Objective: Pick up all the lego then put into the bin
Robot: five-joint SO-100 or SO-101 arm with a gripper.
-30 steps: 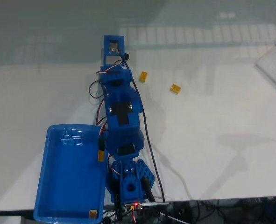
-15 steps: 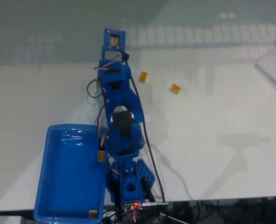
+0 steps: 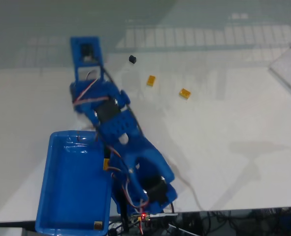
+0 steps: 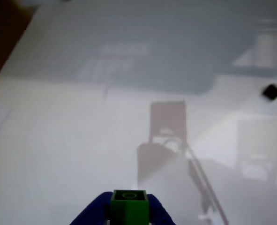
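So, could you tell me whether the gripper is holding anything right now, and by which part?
Yes: in the wrist view the gripper is shut on the green lego brick, its blue fingers pressing the brick's two opposite sides, studded top showing.

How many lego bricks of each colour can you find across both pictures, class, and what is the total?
Yellow-orange bricks: 4, two lying on the white table and two in the blue bin in the fixed view.
Black brick: 1, on the table.
Green brick: 1, held between the blue fingers in the wrist view.
Total: 6 bricks.
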